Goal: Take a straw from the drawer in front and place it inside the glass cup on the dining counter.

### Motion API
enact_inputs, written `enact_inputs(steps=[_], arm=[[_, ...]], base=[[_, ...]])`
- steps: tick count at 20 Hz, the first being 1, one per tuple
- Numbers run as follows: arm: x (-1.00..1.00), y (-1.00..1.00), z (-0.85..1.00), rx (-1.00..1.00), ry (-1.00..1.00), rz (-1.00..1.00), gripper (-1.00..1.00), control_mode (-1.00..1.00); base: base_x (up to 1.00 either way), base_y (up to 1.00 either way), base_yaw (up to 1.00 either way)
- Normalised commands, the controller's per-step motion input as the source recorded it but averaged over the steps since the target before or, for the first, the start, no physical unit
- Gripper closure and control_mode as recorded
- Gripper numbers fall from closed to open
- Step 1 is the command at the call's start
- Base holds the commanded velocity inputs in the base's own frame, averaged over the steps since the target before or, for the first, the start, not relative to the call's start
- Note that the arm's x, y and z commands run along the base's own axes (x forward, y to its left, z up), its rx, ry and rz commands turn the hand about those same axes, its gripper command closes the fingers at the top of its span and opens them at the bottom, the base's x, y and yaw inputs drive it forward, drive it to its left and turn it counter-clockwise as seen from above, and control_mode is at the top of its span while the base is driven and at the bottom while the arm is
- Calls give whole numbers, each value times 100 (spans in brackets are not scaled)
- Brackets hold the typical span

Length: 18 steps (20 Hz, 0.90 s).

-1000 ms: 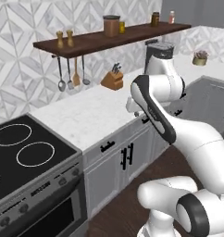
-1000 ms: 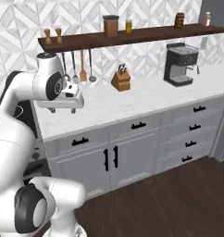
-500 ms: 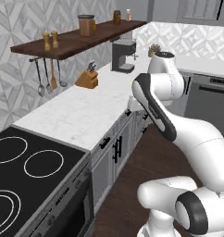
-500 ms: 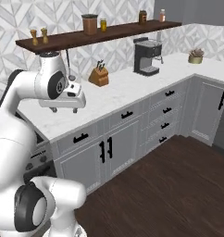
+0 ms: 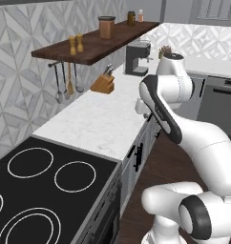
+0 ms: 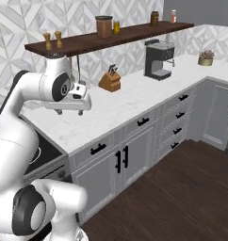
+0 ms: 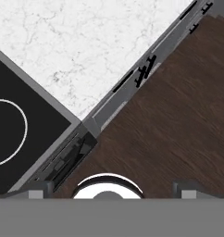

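Here the gripper (image 6: 69, 112), jaws spread and empty, hangs at centre left of the right base view in front of the marble worktop (image 6: 134, 101). The drawer (image 6: 98, 149) sits shut at centre. Judging by this, approach is under way; next, reach its handle.

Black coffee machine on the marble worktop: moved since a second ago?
No. The black coffee machine keeps its spot right of the wooden knife block under the dark shelf; the whole view shifted, so the base moved.
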Motion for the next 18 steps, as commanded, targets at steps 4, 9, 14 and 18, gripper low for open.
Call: enact_inputs(steps=[4, 9, 14, 18], arm=[[0, 0, 0, 0, 0, 0, -100, 100], [1, -13, -44, 9, 0, 0, -100, -100], [0, -93, -100, 43, -4, 0, -100, -100], [0, -59, -100, 40, -7, 0, -100, -100]], base=[[-4, 15, 0], [0, 5, 0], [0, 0, 0], [0, 0, 0]])
